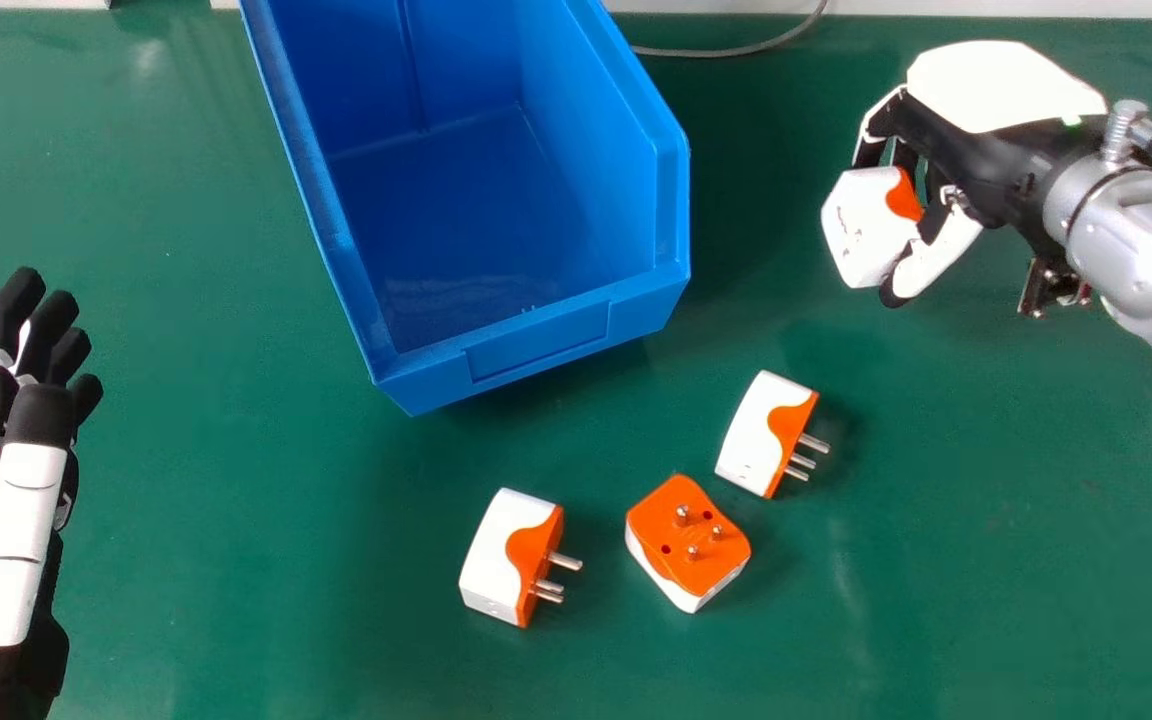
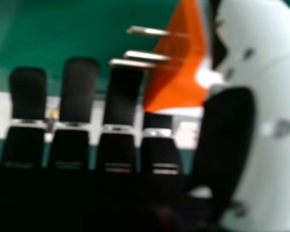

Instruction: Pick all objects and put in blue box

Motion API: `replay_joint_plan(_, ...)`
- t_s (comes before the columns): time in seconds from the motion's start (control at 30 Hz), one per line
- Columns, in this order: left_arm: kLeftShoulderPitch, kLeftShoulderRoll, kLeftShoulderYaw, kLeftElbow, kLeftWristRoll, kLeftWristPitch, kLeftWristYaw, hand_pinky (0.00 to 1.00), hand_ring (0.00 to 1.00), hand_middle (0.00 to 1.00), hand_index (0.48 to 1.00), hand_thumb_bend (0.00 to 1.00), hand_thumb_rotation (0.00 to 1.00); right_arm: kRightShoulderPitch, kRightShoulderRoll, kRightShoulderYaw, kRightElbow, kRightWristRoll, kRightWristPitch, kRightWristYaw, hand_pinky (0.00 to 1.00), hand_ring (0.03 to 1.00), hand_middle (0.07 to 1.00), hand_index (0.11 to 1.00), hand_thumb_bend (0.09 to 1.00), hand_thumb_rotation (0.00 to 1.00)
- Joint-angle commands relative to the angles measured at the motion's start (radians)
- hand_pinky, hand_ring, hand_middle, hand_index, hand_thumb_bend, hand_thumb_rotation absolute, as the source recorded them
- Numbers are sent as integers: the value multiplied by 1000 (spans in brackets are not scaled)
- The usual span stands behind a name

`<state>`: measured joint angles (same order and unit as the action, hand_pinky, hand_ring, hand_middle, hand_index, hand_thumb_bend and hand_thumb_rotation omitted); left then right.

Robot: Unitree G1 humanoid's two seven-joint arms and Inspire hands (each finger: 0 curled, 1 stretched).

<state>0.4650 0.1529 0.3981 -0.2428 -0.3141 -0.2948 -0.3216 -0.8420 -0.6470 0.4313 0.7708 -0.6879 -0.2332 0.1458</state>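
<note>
Upper right, your black-and-white right hand (image 1: 996, 150) curls round a white-and-orange plastic plug adapter (image 1: 864, 228)! The blue plastic box (image 1: 536, 343) lies to its left.

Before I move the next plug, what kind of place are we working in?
Probably a lab or workshop test bench, though the room itself is not visible. The green work surface, the open blue box and the three-pin plugs laid out near it suggest that.

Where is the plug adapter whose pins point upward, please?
In the head view, the adapter lies right of centre, nearer than the blue box, between two other adapters.
</note>
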Motion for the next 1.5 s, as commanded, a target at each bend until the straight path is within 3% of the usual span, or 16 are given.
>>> replay_joint_plan(0.0, 0, 6, 4, 2, 5, -15, 6, 968, 973, 973, 973, 818, 859, 18, -54, -44, -89, 19, -25, -7, 266, 350, 414, 478, 478, 137)
replay_joint_plan(0.23, -27, 10, 6, 39, -7, -37, -10, 972, 975, 975, 976, 818, 855, 147, -119, -116, -358, 40, -21, 54, 189, 257, 322, 474, 478, 136)
replay_joint_plan(0.4, -43, 14, 9, 67, -4, -41, -9, 979, 973, 973, 972, 807, 852, 262, -136, -178, -560, 55, 19, 126, 190, 262, 331, 475, 479, 136)
replay_joint_plan(0.57, -51, 14, 7, 67, 4, -41, 2, 980, 970, 969, 968, 794, 859, 373, -138, -234, -738, 87, 44, 190, 167, 225, 294, 472, 479, 136)
replay_joint_plan(0.77, -58, 16, 7, 66, 2, -41, 4, 977, 969, 970, 967, 782, 863, 477, -131, -281, -881, 90, 45, 223, 178, 225, 295, 471, 478, 136)
replay_joint_plan(0.9, -59, 19, 8, 68, -1, -42, 1, 973, 965, 969, 966, 779, 860, 528, -136, -302, -948, 95, 23, 236, 167, 210, 278, 471, 479, 136)
replay_joint_plan(1.0, -61, 24, 10, 78, -3, -54, -9, 970, 964, 970, 966, 777, 857, 561, -135, -321, -998, 122, 19, 263, 166, 206, 273, 470, 479, 136)
replay_joint_plan(1.47, -75, 28, 2, 94, -7, -55, -18, 969, 967, 972, 965, 769, 867, 638, -112, -357, -1242, 218, 80, 419, 166, 204, 269, 470, 479, 135)
